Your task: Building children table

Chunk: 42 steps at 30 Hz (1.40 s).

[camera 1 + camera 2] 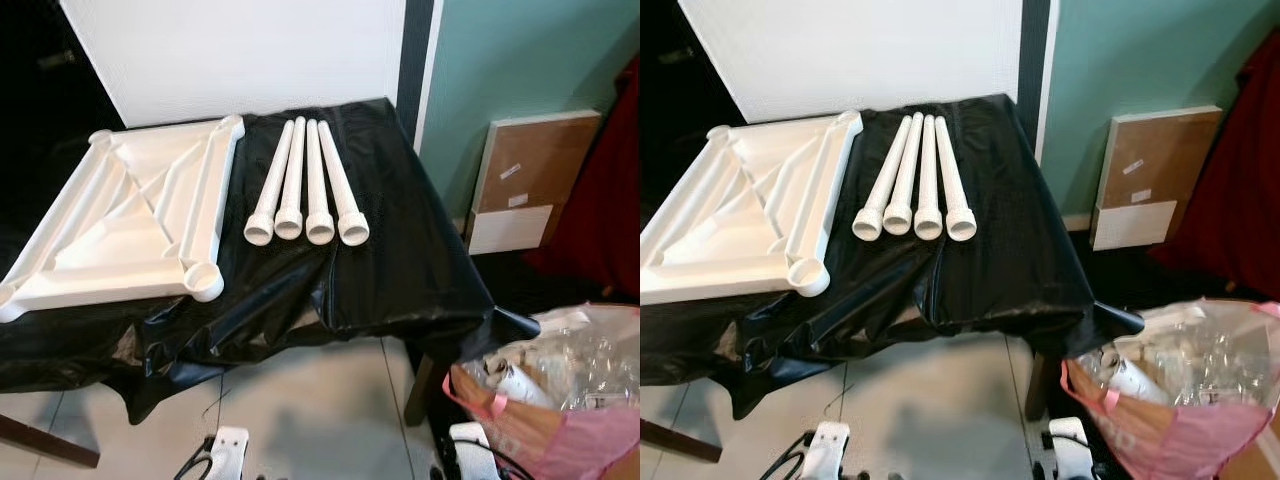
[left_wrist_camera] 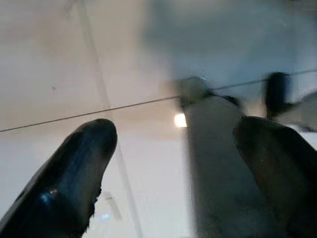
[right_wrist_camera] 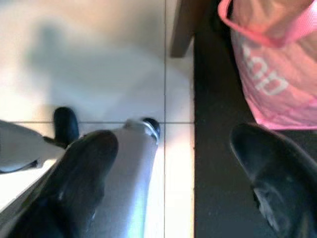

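Pink bag (image 1: 560,400) nearest; four legs (image 1: 305,185) lie lengthwise, seemingly.

Four table legs (image 1: 300,185), one tabletop (image 1: 130,215), seemingly one pink bag (image 1: 560,400).

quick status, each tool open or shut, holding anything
left tool: open, holding nothing, above the floor
right tool: open, holding nothing, above the floor

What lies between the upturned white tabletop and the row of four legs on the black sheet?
Nothing: only a bare strip of black sheet separates the tabletop from the four legs, in both eye views.
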### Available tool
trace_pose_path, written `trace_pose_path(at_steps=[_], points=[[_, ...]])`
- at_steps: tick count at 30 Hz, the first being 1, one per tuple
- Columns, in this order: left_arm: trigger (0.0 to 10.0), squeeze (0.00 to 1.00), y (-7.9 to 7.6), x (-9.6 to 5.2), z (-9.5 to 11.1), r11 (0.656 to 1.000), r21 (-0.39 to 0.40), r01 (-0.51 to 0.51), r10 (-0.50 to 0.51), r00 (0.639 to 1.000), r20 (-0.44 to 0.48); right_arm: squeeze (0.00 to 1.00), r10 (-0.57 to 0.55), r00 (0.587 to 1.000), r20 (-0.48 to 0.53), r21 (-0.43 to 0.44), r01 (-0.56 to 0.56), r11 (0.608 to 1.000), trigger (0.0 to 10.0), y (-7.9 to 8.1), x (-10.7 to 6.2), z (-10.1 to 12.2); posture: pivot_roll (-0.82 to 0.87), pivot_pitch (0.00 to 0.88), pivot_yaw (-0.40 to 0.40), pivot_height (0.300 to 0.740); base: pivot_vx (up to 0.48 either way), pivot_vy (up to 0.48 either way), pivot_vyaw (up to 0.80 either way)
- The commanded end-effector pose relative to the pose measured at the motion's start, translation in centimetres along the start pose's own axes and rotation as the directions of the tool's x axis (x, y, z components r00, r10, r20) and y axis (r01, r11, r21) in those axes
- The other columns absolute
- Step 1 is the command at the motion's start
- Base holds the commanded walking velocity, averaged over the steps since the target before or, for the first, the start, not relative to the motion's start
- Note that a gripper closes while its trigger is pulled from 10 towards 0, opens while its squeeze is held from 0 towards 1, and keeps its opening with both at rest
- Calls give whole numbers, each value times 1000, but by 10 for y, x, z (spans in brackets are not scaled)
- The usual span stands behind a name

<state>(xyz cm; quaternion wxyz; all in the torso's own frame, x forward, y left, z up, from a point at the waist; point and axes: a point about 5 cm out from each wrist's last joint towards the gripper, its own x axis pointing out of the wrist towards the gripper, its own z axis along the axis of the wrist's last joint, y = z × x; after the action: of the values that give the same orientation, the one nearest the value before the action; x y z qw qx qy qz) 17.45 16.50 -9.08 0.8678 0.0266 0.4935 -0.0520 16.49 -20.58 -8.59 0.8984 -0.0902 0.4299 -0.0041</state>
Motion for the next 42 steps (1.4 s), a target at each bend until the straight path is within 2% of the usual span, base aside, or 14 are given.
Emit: trace_pose_path(at_steps=[1,15,42], points=[[10000,0,5,-2,-12,1000,0,-17,17,999,-45,0,13,999,-50,0,-13,1000,10000,5,-3,-13,-114,37,57,740,0,349,0],[10000,0,-1,-1,-11,1000,-8,-8,7,999,-46,0,20,998,-58,-25,-21,999,10000,2,-4,-14,-109,27,49,740,0,351,0],[10000,0,-3,0,-8,1000,-9,-7,6,999,-42,0,28,998,-59,-45,-31,999,10000,2,-2,-10,-105,0,38,740,0,347,0]])
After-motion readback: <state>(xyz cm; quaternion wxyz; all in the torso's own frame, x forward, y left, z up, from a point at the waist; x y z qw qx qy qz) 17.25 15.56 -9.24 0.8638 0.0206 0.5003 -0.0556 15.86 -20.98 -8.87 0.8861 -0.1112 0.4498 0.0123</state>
